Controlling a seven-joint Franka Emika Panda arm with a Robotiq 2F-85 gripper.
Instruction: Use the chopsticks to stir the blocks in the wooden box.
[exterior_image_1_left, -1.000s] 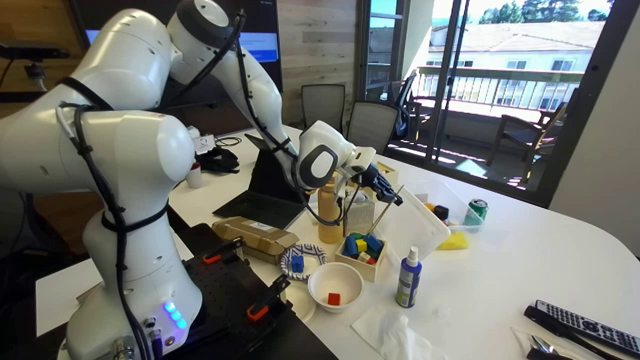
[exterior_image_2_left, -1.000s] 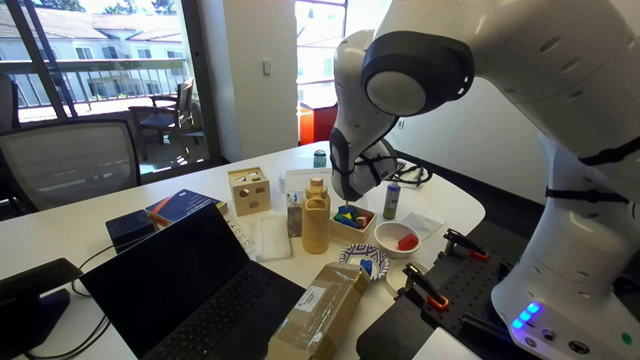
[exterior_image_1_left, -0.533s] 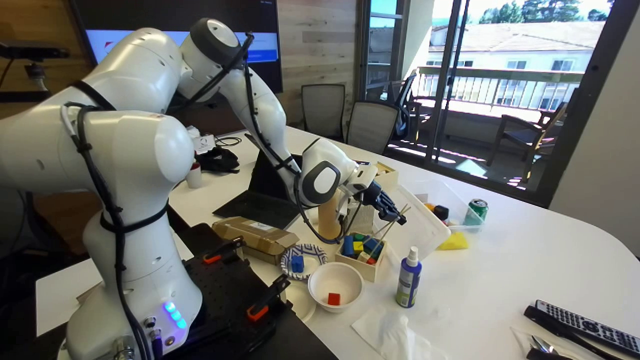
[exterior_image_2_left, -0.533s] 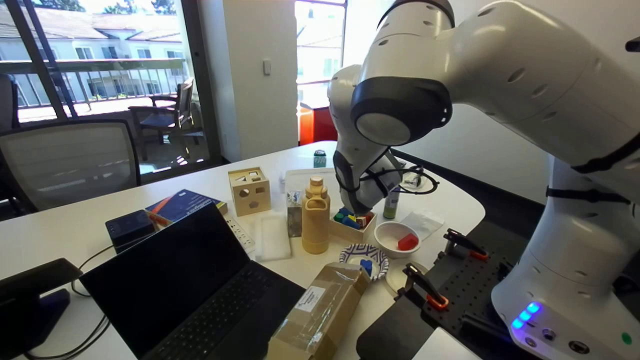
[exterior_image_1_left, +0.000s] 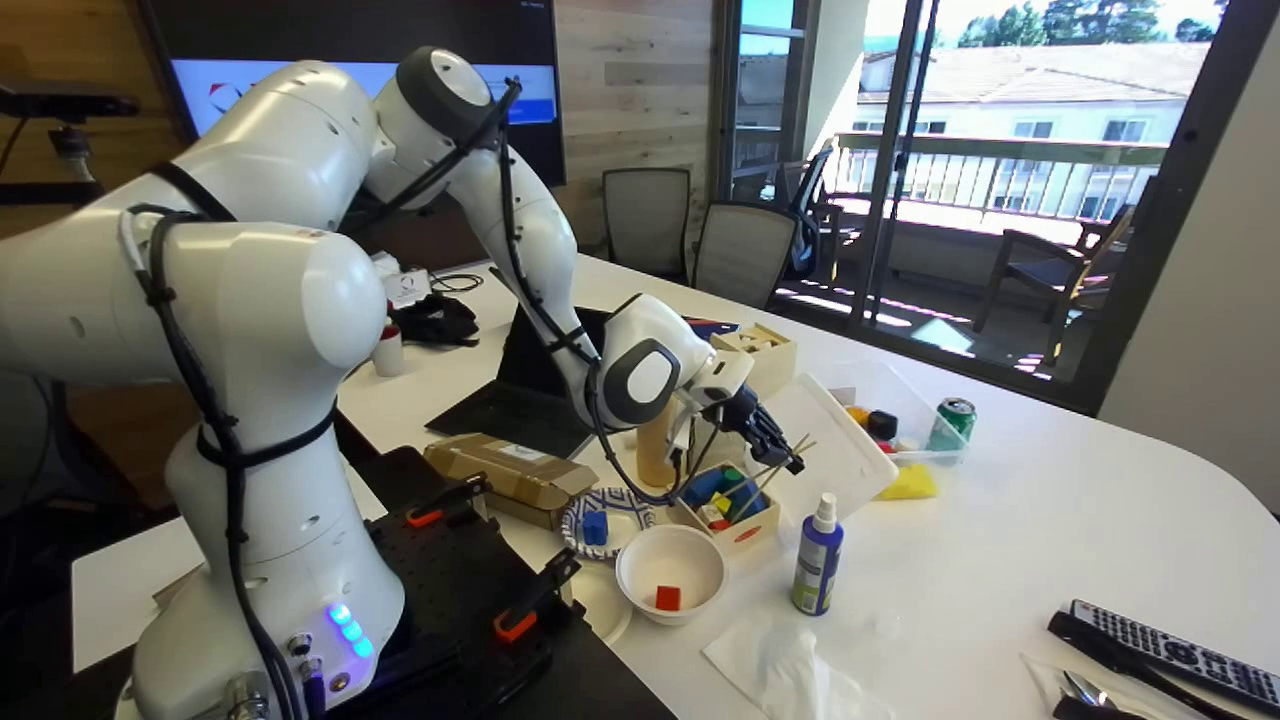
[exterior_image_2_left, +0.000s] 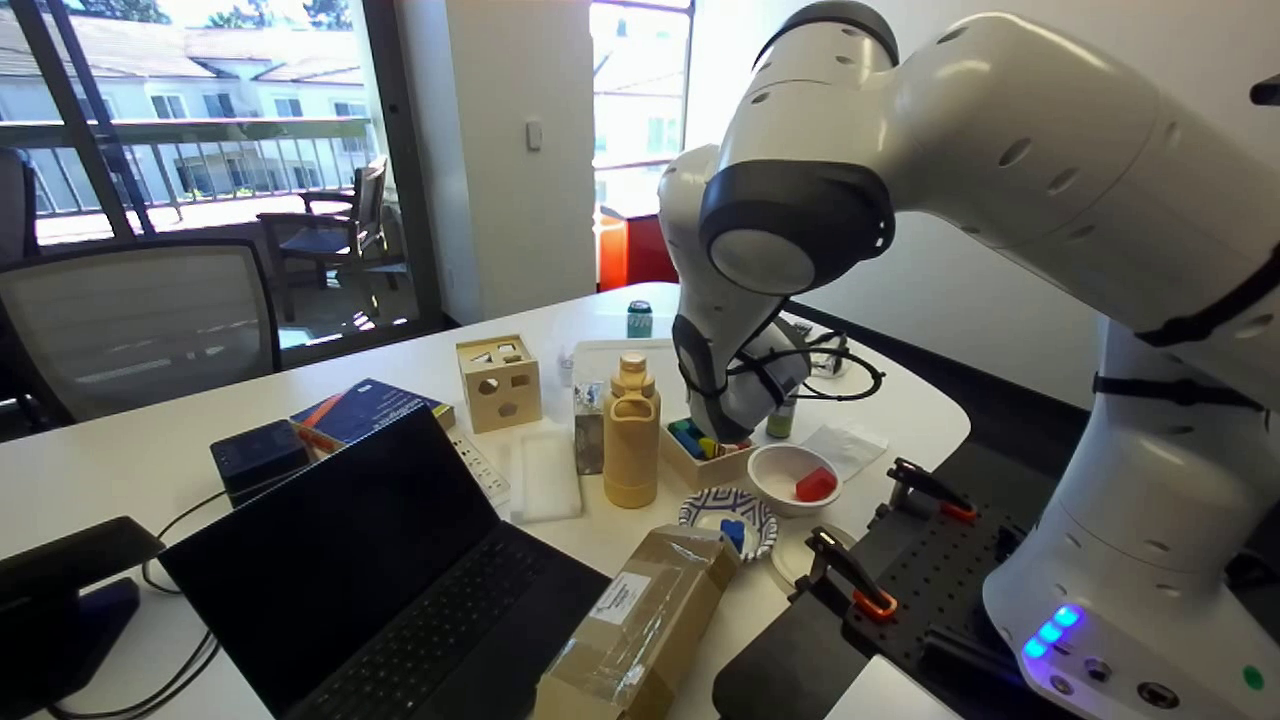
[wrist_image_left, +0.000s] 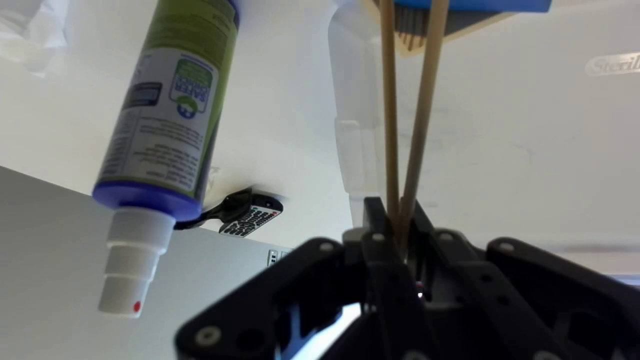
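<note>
The wooden box (exterior_image_1_left: 765, 521) stands on the table among the other things, and its wall (exterior_image_2_left: 690, 468) shows in an exterior view. Blue, green, yellow and red blocks (exterior_image_1_left: 722, 505) lie in it. My gripper (exterior_image_1_left: 795, 464) is above and beside the box, shut on two thin chopsticks (exterior_image_1_left: 757, 492). The sticks slant down into the box among the blocks. In the wrist view the chopsticks (wrist_image_left: 424, 110) spread from between the fingertips (wrist_image_left: 400, 212); a blue block (wrist_image_left: 480, 4) and the box corner (wrist_image_left: 413, 49) show at the top edge. In an exterior view the arm hides the gripper.
A spray bottle (exterior_image_1_left: 818, 560), a white bowl (exterior_image_1_left: 640, 575) with a red block and a patterned plate (exterior_image_1_left: 575, 515) stand close to the box. A yellow bottle (exterior_image_2_left: 630, 450) and a plastic lid (exterior_image_1_left: 860, 450) are beside it. A cardboard package (exterior_image_2_left: 650, 610) and laptop (exterior_image_2_left: 400, 560) lie nearby.
My gripper has moved lower with the chopsticks, and they now spread apart. The box has turned and shifted slightly, showing a red oval on its wall. The blocks in it have shifted.
</note>
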